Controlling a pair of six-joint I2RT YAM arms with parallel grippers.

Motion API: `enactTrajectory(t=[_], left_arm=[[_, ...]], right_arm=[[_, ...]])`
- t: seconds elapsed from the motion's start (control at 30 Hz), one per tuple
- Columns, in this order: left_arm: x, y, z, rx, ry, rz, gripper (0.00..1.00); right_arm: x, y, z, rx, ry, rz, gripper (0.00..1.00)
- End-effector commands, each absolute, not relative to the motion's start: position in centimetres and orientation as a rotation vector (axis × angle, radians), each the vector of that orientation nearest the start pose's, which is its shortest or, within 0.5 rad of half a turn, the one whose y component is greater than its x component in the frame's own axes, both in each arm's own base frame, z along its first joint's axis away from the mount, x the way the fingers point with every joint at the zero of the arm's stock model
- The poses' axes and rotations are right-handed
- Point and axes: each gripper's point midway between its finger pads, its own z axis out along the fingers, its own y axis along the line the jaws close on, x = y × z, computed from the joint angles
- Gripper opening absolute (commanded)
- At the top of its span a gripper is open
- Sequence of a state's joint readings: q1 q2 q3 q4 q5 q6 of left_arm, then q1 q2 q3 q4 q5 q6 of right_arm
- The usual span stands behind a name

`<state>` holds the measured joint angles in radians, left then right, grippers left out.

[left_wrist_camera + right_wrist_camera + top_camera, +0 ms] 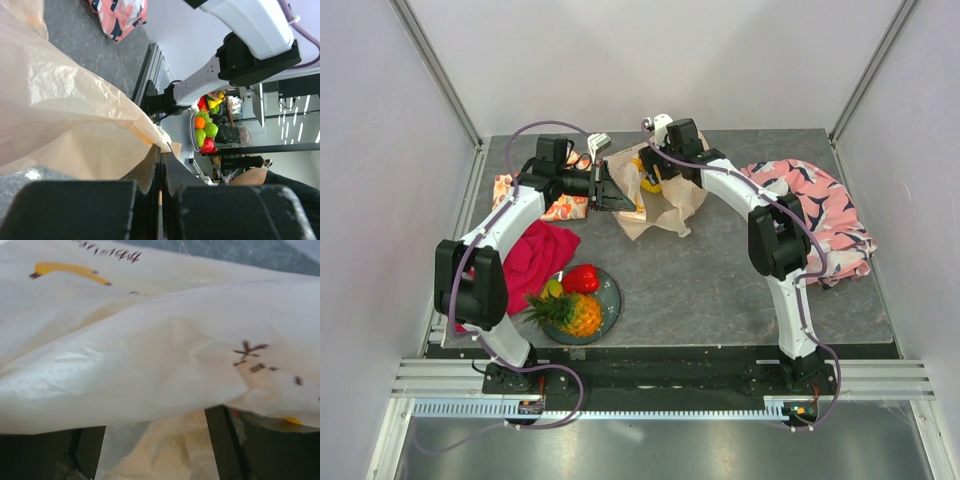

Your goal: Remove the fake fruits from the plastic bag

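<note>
We're pinching bag (70, 115) rim w/ L fingers (146, 172) shut; R fingers (222, 450) gaping, holding 0. Film's prob. thin, slippery; hard fruit (649, 182) grips better.

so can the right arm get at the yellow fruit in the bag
Probably yes: the left gripper pinches the edge of the plastic bag, and the open right gripper sits by the yellow fruit, though bag film drapes across its fingers.

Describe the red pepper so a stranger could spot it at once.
Just right of the left arm, at the near edge, sits a round dark plate. The red pepper lies on its far side, behind the pineapple. It is the only glossy, plain red piece, unlike the soft crimson cloth on its left.
</note>
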<state>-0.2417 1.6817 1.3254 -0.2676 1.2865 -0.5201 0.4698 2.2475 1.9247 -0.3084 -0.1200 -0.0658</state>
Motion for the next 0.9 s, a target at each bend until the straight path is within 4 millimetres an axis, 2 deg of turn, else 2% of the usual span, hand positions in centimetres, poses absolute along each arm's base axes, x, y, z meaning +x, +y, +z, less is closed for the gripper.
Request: enactTrajectory(t=[0.0,0.07,0.1,0.13,0.17,0.2,0.27,0.3,0.33,0.37,0.4,0.43,0.53,0.57,0.63,0.67,0.7,0.73,0.77,0.8,0.83,0.87], left_arm=[[30.0,-25.2,26.9,0.617,2.082,-1.786,0.02],[30.3,-25.3,26.6,0.611,2.092,-1.79,0.02],[30.4,-25.3,26.5,0.614,2.091,-1.79,0.02],[30.6,-25.4,26.4,0.615,2.092,-1.787,0.02],[30.7,-25.4,26.1,0.611,2.1,-1.792,0.02],[30.8,-25.4,25.9,0.611,2.102,-1.795,0.02],[31.1,-25.5,25.6,0.607,2.109,-1.793,0.02],[31.2,-25.5,25.5,0.608,2.109,-1.788,0.02],[31.3,-25.5,25.5,0.61,2.109,-1.785,0.02],[31.3,-25.5,25.4,0.608,2.113,-1.784,0.02],[31.4,-25.5,25.2,0.611,2.114,-1.776,0.02],[31.4,-25.5,25.2,0.61,2.119,-1.775,0.02],[31.4,-25.4,24.9,0.61,2.128,-1.758,0.01],[31.4,-25.4,24.8,0.611,2.129,-1.754,0.01],[31.7,-25.4,24.6,0.612,2.134,-1.738,0.02],[31.7,-25.4,24.5,0.609,2.139,-1.736,0.02],[32.0,-25.4,24.5,0.609,2.141,-1.716,0.02],[32.5,-25.4,24.6,0.617,2.134,-1.698,0.02],[32.8,-25.3,24.6,0.61,2.142,-1.682,0.02],[33.5,-25.2,24.2,0.609,2.15,-1.629,0.02],[34.3,-25.2,24.3,0.61,2.15,-1.589,0.02],[34.7,-25.0,24.1,0.606,2.165,-1.561,0.02]], right_arm=[[56.9,29.6,11.9,-0.681,2.036,0.254,0.87],[57.4,30.1,11.2,-0.722,2.019,0.251,0.92],[57.6,30.2,9.8,-0.735,2.032,0.249,0.94],[57.6,30.7,9.4,-0.751,2.027,0.269,0.96],[58.0,31.2,9.9,-0.771,1.998,0.286,0.98],[58.2,31.5,8.6,-0.785,2.009,0.292,0.98],[59.1,31.9,8.9,-0.778,1.984,0.298,0.98],[59.2,32.3,7.8,-0.791,1.988,0.306,0.98],[59.5,32.6,7.7,-0.8,1.976,0.312,0.98],[60.0,32.9,8.5,-0.802,1.952,0.317,0.98],[60.2,32.9,7.5,-0.813,1.957,0.309,0.98],[60.3,33.0,7.6,-0.819,1.946,0.308,0.95],[60.3,33.6,7.5,-0.869,1.913,0.368,0.76],[60.2,33.6,7.4,-0.875,1.913,0.373,0.67],[59.9,33.3,7.8,-0.894,1.912,0.376,0.58],[59.3,32.9,7.0,-0.904,1.945,0.38,0.49],[59.0,32.5,8.5,-0.902,1.934,0.393,0.45],[58.5,31.9,9.0,-0.901,1.951,0.4,0.42],[57.3,31.2,8.1,-0.91,1.991,0.409,0.39],[56.7,30.5,11.8,-0.901,1.943,0.424,0.38],[55.8,30.1,13.0,-0.905,1.933,0.436,0.38],[54.1,29.4,12.3,-0.918,1.967,0.466,0.37]])
